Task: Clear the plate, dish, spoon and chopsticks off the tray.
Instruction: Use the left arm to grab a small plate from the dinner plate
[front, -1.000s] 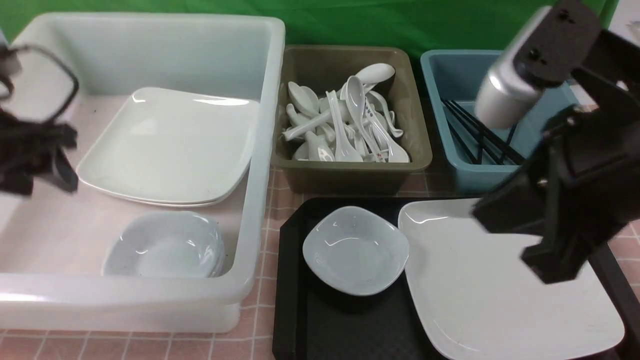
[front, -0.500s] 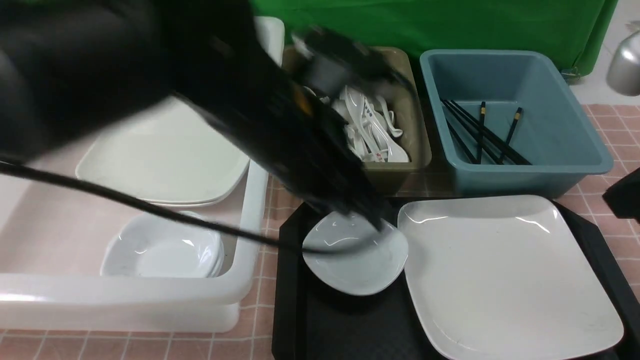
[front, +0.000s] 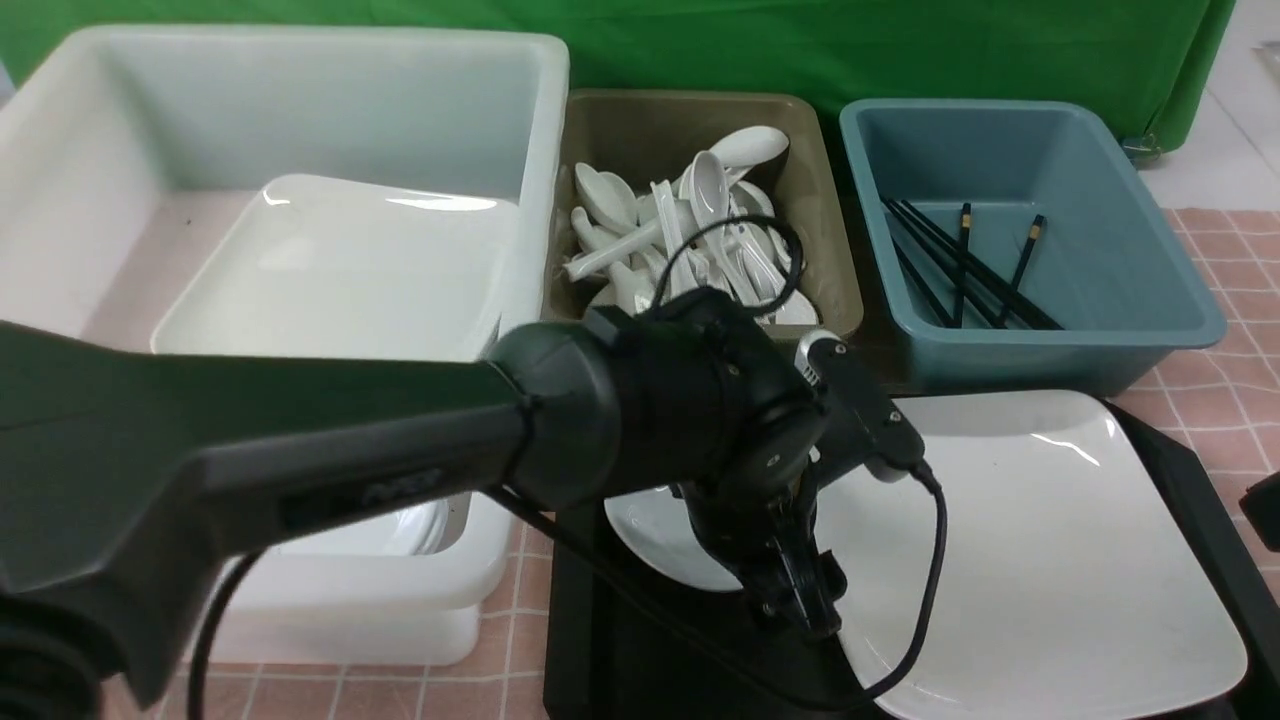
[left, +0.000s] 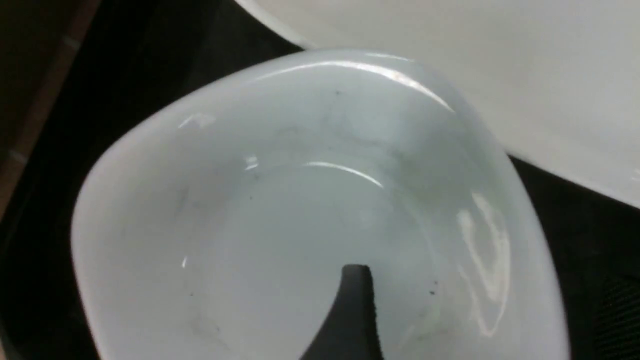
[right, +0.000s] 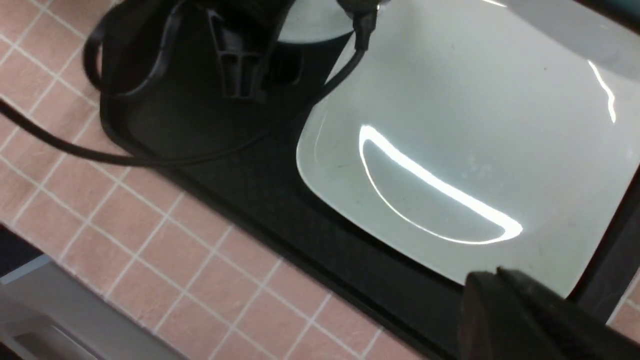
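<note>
1. The black tray (front: 575, 640) lies on the pink checked tabletop (front: 1230, 290), in front of an olive bin (front: 830, 250) and a blue bin (front: 1140, 250).
2. The large white square plate (front: 1040, 560) rests flat on the right part of the tray. The small white dish (front: 645, 520) sits on the tray's left part, just beside the plate's left edge.
3. The left arm reaches across from the left, and the left claw (front: 800, 600) hangs down over the dish. In the left wrist view one dark fingertip (left: 356, 305) is inside the dish's hollow. The other finger is out of sight, so I cannot tell whether the claw is spread or pinching the rim.
4. The right claw (right: 492, 287) is pressed together and empty, hovering off the plate's near right corner.
5. The black chopsticks (front: 960, 260) with gold bands lie in the blue bin.
6. White spoons (front: 700, 220) are heaped in the olive bin, and the arm hides part of the pile.
7. The big white tub (front: 545, 150) on the left holds stacked square plates (front: 340, 270).
</note>
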